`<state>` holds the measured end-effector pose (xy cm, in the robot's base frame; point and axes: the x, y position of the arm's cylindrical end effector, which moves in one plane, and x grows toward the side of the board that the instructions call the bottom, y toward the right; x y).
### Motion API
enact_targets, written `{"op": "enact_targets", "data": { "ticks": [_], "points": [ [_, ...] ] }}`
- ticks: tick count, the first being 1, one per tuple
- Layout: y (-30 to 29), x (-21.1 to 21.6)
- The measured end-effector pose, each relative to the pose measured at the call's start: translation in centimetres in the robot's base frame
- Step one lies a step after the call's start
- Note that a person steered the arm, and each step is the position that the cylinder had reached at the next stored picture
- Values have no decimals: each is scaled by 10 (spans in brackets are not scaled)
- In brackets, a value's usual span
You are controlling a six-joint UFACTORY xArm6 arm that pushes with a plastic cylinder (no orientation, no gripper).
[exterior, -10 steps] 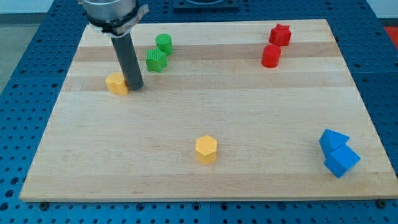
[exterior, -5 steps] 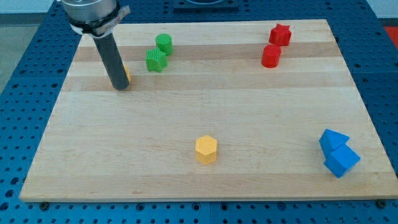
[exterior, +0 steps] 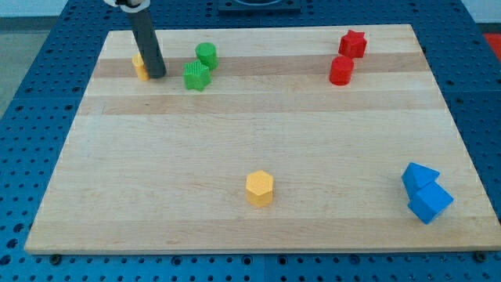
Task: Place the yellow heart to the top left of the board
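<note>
The arm carried no grasping tool, only a straight dark rod, so there was nothing to open or close; my tip (exterior: pixel 156 75) rested on the board (exterior: pixel 258 141) near its top left. The yellow heart (exterior: pixel 140 66) lay touching the rod on the view's left side, mostly hidden behind it, so its heart shape could not be confirmed. It already sat in the top-left region, a little in from the top and left edges. Judgement: the push looked nearly complete. To finish well, any further push should be short and slow, aimed toward the view's upper left with the tip behind the block's middle, so the block neither spins off the rod nor slides over the board edge onto the desk (exterior: pixel 31 94). The green blocks (exterior: pixel 201 66) stood just to the right of the tip, apart from it; retreat should avoid clipping them. The yellow hexagon (exterior: pixel 259 189), red blocks (exterior: pixel 347 56) and blue blocks (exterior: pixel 424 192) were well apart.
</note>
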<state>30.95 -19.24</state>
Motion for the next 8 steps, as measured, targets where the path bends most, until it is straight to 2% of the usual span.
{"op": "enact_targets", "data": {
  "ticks": [3, 5, 7, 8],
  "points": [
    [-36, 8],
    [-36, -30],
    [-36, -46],
    [-43, -17]
  ]
}}
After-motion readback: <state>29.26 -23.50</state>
